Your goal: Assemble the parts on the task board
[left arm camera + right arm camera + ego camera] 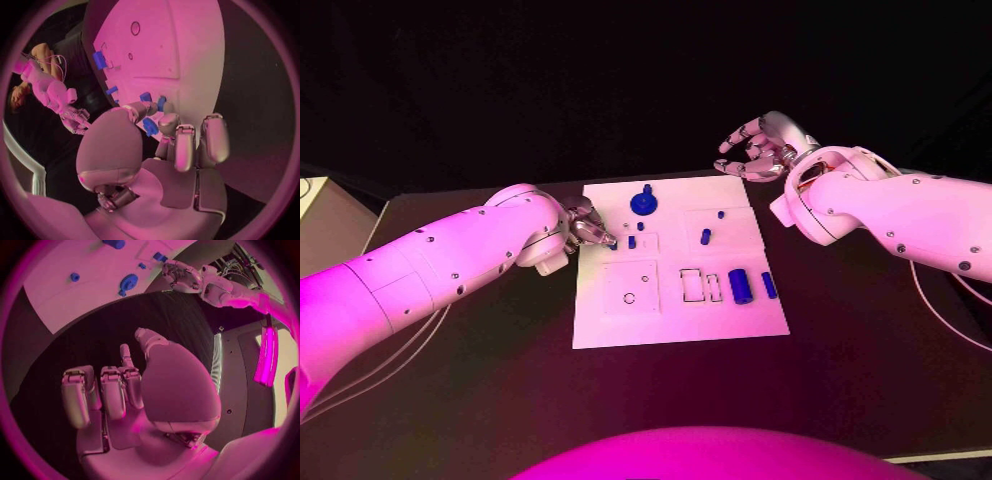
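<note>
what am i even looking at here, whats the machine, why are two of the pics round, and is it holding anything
This is a robot with two white arms, each ending in a silver many-fingered hand, working at a black table. The square picture comes from a camera on its head, looking down. The two round ones come from fisheye cameras at each wrist, behind that arm's own hand, so straight edges bend.

In the middle lies a white plate, the task board, with small blue parts on it: a round knobbed piece, a thicker cylinder and several little pegs.

The left hand is at the board's left edge, and its wrist camera shows a small blue part pinched between thumb and finger. The right hand is raised beyond the board's far right corner, fingers curled, holding nothing.
</note>
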